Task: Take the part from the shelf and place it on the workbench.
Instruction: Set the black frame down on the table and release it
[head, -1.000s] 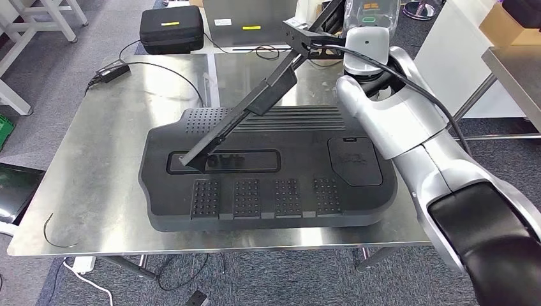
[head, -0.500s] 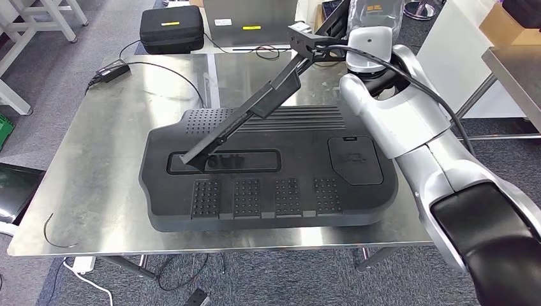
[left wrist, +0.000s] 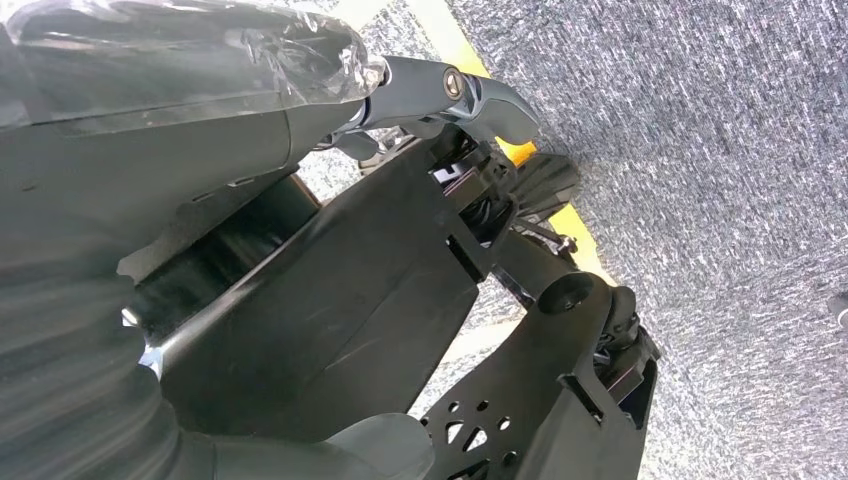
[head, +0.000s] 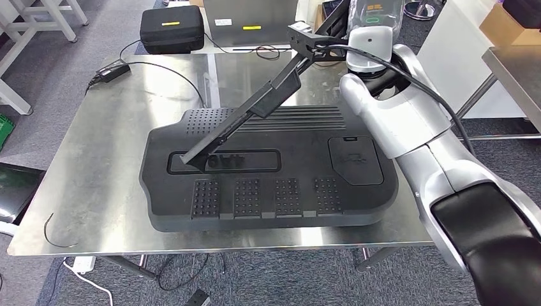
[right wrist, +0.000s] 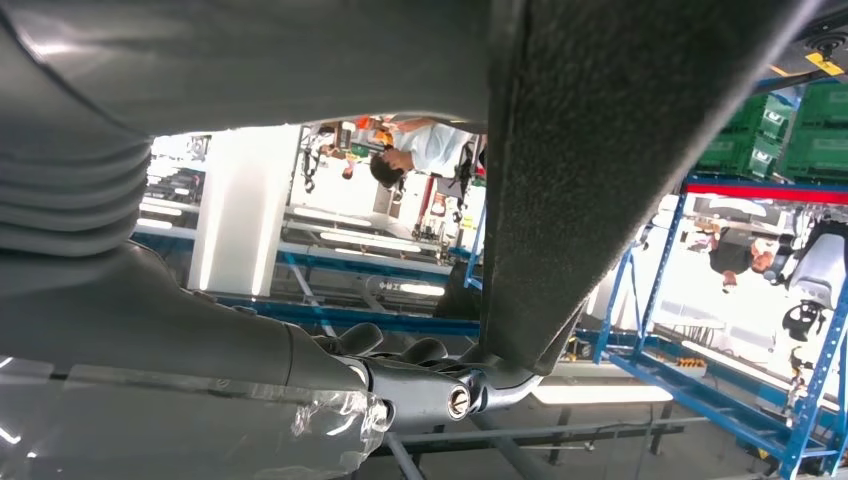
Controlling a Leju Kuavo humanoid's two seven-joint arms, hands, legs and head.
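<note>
We see the bar (head: 245, 115), a long black part, its far end against our right hand (head: 319, 43) at the far right of the bench (head: 96, 172). The bar slants down to the left, and its near tip rests in the long recess of the panel (head: 268, 191), a big black moulded piece lying flat across the middle of the bench. In the right wrist view the fingers (right wrist: 430, 385) are open beside the dark bar (right wrist: 620, 150), so that hand does not grip it. Our right arm (head: 415, 134) reaches in from the near right, over the panel's right edge.

Our left hand (left wrist: 440, 95) shows in the left wrist view, hanging over grey carpet with a yellow line; we cannot tell whether its fingers are apart or curled.

On the bench's far left corner lies a black adapter (head: 110, 72), its cable running across the metal toward the panel. Beyond the bench's far edge sits a black case (head: 171, 29) with a yellow label. A loose wire (head: 56, 233) lies at the near left corner.
</note>
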